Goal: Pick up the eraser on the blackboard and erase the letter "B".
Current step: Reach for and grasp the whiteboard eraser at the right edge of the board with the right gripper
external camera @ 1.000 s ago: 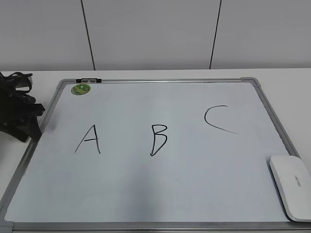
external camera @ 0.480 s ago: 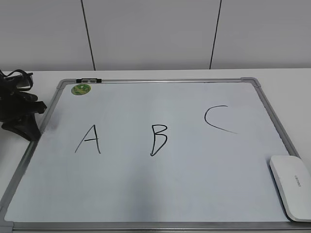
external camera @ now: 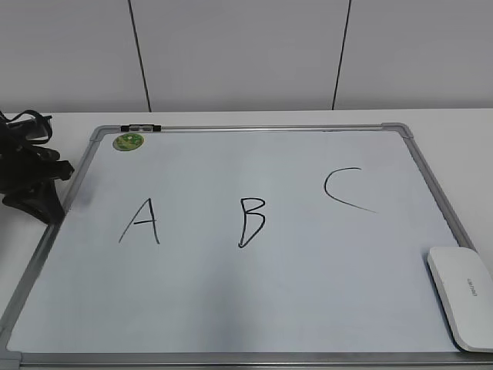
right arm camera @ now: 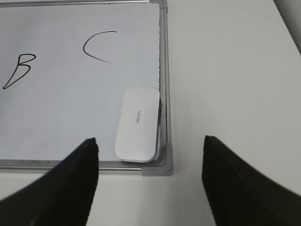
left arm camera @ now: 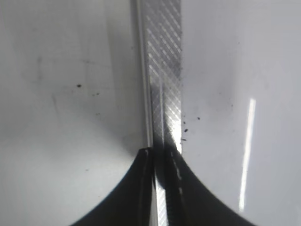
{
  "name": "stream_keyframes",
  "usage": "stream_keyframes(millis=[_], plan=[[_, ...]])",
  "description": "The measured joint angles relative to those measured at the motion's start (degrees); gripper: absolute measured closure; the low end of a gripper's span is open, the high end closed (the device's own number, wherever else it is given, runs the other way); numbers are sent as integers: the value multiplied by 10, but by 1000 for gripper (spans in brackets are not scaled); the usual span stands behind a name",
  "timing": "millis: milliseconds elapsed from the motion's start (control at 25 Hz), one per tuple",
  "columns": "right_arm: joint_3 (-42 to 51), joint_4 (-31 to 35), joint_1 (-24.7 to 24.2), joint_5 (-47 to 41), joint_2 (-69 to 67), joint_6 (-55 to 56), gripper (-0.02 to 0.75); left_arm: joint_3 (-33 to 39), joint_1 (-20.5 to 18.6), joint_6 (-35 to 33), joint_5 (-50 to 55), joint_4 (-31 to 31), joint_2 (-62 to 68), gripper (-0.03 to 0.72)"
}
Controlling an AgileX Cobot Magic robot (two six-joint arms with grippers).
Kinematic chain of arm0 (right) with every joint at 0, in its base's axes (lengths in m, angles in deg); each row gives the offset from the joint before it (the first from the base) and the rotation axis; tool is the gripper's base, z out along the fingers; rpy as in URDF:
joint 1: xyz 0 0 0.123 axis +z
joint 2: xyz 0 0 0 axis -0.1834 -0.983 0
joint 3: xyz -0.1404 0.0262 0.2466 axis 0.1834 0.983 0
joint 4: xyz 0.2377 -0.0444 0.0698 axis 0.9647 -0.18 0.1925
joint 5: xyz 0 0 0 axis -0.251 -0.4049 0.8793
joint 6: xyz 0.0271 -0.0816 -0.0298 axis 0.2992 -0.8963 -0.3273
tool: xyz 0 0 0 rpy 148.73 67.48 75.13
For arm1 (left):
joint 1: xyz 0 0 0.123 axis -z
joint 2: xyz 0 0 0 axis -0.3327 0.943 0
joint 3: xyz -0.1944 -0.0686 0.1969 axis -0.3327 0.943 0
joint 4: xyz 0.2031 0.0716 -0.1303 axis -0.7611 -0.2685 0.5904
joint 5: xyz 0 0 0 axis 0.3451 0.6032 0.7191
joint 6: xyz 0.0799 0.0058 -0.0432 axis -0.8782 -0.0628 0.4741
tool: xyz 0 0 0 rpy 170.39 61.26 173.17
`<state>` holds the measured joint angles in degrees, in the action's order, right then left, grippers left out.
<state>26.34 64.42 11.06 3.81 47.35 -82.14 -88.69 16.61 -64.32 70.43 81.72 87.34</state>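
The blackboard [external camera: 231, 308] lies flat, with black letters on it. The letter "B" [external camera: 252, 222] is at its middle and also shows in the right wrist view [right arm camera: 19, 70]. The white eraser [external camera: 462, 297] lies in the board's near right corner. In the right wrist view the eraser [right arm camera: 137, 126] lies just ahead of my right gripper [right arm camera: 150, 140], which is wide open, empty and above the board's corner. My left gripper [external camera: 52, 210] sits at the board's left edge. Its jaws [left arm camera: 162, 153] are shut over the silver frame strip [left arm camera: 162, 70].
Letter "A" [external camera: 141, 221] is left of the "B" and letter "C" [external camera: 345, 189] is right of it. A round green magnet [external camera: 129, 141] sits at the far left corner. White table [right arm camera: 225, 94] surrounds the board. A white wall stands behind.
My left arm shifted slightly at the board's left edge a second ago and has held still since. The eraser and letters are unchanged.
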Motion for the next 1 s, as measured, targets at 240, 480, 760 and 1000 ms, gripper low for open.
stream_keyframes(millis=[240,480,760,1000], plan=[[-39,38,0,86,-186,-1,292,0,0,0,0,1,0,655],[-41,55,0,129,-349,-1,197,0,0,0,0,1,0,655],[-41,65,0,128,-520,-12,81,0,0,0,0,2,0,655],[-43,71,0,177,-660,-21,78,0,0,0,0,2,0,656]])
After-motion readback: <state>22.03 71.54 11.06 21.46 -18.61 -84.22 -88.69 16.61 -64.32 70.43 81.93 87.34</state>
